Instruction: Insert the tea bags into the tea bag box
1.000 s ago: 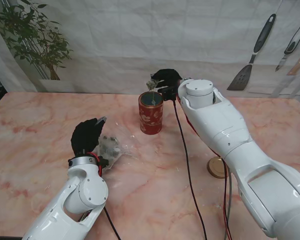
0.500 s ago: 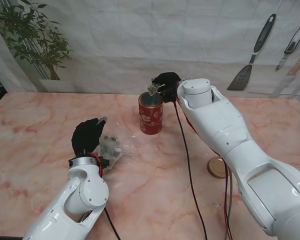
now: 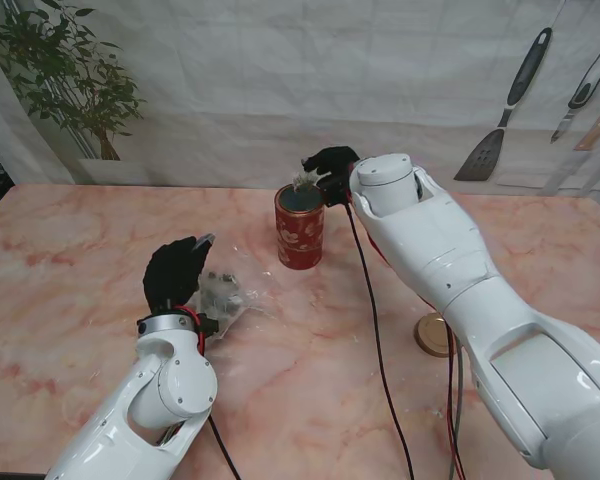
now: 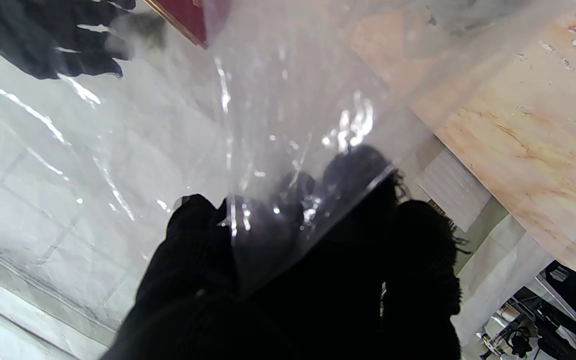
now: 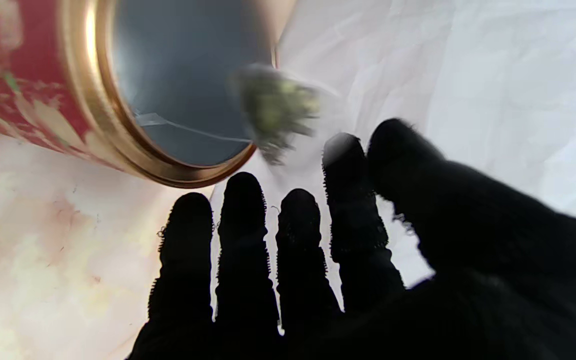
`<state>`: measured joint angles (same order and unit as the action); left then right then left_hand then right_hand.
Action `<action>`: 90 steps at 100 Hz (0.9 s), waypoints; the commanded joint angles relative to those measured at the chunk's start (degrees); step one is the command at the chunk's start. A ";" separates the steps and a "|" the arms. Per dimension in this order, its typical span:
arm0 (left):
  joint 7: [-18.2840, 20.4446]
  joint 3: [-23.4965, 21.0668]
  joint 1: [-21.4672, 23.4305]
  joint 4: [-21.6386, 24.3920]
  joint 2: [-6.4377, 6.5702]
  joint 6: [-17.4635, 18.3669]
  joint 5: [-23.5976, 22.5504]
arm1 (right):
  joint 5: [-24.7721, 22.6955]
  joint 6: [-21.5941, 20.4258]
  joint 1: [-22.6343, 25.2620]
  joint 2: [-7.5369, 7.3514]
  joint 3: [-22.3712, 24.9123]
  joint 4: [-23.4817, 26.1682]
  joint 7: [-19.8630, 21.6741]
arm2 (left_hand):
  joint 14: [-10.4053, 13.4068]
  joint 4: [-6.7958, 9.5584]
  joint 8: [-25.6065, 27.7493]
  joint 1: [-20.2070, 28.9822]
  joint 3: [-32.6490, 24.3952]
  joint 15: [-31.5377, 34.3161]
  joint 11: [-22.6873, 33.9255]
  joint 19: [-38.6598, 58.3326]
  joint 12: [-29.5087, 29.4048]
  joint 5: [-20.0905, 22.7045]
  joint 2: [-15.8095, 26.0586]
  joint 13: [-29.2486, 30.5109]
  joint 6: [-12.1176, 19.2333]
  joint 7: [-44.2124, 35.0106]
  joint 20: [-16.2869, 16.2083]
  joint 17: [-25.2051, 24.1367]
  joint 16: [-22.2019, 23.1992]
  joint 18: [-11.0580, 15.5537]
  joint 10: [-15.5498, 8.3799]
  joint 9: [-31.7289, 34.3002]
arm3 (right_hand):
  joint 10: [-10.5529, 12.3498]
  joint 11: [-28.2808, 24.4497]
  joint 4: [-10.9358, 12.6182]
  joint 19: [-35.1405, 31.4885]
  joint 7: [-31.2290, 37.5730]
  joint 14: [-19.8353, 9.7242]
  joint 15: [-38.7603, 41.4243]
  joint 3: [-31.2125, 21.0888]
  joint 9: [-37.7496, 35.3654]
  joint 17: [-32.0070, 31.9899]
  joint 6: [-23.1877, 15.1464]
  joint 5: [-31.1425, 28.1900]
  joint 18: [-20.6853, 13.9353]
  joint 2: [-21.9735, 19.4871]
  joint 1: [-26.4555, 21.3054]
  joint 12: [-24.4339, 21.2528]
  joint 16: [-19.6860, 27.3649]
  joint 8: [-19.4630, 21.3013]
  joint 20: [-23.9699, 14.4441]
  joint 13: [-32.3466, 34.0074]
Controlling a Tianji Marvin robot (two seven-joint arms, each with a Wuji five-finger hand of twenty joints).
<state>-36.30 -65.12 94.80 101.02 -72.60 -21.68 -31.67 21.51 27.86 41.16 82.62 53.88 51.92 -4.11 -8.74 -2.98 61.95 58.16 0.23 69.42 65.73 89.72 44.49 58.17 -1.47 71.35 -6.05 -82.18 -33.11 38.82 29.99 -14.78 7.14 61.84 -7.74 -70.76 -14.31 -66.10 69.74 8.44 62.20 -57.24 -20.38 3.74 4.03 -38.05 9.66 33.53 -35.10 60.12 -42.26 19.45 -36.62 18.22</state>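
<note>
right hand (image 3: 330, 163) pinches a small green-filled mesh tea bag (image 5: 273, 107) over the round red gold-rimmed tea tin (image 3: 300, 226), 12 o'clock on the surface | bag light, limp, tearable: pinch its top | left hand (image 3: 173, 272) clasps a clear plastic pouch (image 3: 225, 290)

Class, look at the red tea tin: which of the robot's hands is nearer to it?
Right. The right hand hovers at the red tea tin's open rim, holding a tea bag. The left hand is nearer to me, gripping a clear plastic bag.
</note>
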 commanded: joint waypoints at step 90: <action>1.46 -0.07 -0.38 1.03 -0.05 -1.13 0.14 | -10.92 8.28 6.68 -4.97 2.52 14.81 -0.17 | -0.49 1.59 0.34 5.89 -0.23 -0.22 -0.79 0.75 -0.36 0.50 3.26 1.25 -1.34 -2.67 0.19 1.00 0.20 2.21 -7.06 -1.09 | 1.59 0.15 0.78 1.18 -6.23 -1.47 0.93 -3.57 3.67 -0.42 -2.66 4.07 0.68 2.89 8.52 -0.48 -1.10 1.93 0.71 -0.54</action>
<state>-35.67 -65.22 94.68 101.31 -72.60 -22.59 -31.60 11.49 35.74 46.81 78.55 56.02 65.98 -5.14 -8.74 -2.98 61.95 58.16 0.23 69.42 65.71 89.72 44.49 58.16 -1.47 71.35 -6.05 -82.18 -33.10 38.82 29.99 -14.78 7.14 61.84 -7.21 -70.72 -14.34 -65.72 64.03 7.56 62.47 -59.16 -18.23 3.51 3.16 -35.77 9.86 34.96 -27.91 60.10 -43.06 20.76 -36.53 18.26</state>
